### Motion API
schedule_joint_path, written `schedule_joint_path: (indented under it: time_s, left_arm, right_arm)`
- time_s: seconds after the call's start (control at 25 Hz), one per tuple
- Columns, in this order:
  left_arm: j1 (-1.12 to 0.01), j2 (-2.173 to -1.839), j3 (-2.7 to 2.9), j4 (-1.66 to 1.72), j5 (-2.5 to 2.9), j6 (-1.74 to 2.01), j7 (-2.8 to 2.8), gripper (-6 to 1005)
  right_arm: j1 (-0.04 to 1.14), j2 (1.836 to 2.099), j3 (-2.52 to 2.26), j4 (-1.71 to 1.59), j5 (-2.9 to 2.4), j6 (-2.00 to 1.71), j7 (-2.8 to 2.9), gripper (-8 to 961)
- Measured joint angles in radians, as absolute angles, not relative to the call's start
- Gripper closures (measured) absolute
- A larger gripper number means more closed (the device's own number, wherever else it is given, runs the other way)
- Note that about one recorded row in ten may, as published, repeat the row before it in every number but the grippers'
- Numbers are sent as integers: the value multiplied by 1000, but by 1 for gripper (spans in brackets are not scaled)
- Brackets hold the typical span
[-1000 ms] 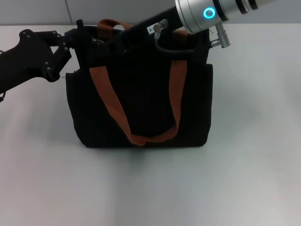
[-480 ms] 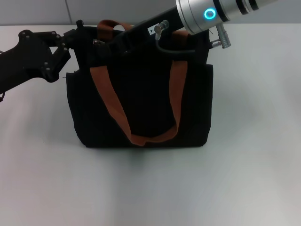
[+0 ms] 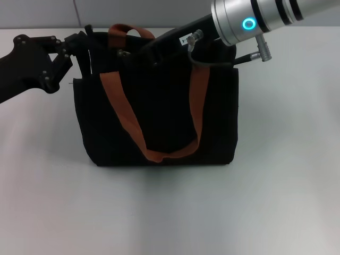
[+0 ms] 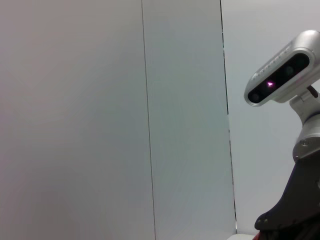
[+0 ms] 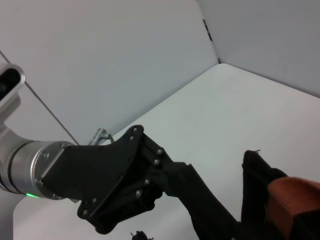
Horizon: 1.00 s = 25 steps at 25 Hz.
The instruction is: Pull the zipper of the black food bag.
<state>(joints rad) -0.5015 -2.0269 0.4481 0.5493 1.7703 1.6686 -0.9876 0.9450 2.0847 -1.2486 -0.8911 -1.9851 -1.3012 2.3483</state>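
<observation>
So, biggest item first: the black food bag (image 3: 159, 117) stands upright at centre of the table (image 3: 276, 202) in the head view, orange-brown straps (image 3: 119, 114) draped down its near face, w/ one handle loop standing up at approx 11 o'clock of the bag. My left gripper (image 3: 85, 40) sits at the bag's top corner at approx 10 o'clock, fingers closed in on the fabric edge there as far as I can judge; the right wrist view shows the same gripper (image 5: 200, 200) running right up to the black corner cloth, so I read it as pinching the bag to anchor it. The right arm reaches over the top edge from 2 o'clock, and the right gripper (image 3: 130, 53) is shut but black on black, so I can't tell whether it has the tab. The zipper (image 3: 125, 53) is, I think, the small silver glint at 11 o'clock just below the standing handle loop, touching the gripper tip. To do this step well I'd keep the left hold firm, pull straight along the zip line, low and level, and go slow so the tab doesn't slip out.
</observation>
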Motion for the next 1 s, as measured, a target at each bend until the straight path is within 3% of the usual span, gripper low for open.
schedule_joint_path:
  time_s: [0.6, 1.0]
  left_arm:
    - [-505, -2022, 448, 552, 1770, 1667, -996, 979]
    - [-506, -2019, 446, 554, 1770, 1664, -997, 977]
  right_arm:
    - [903, 2081, -1238, -910, -2022, -1310, 2356, 952]
    - [802, 2083, -1237, -1031, -2089, -1302, 2419, 952]
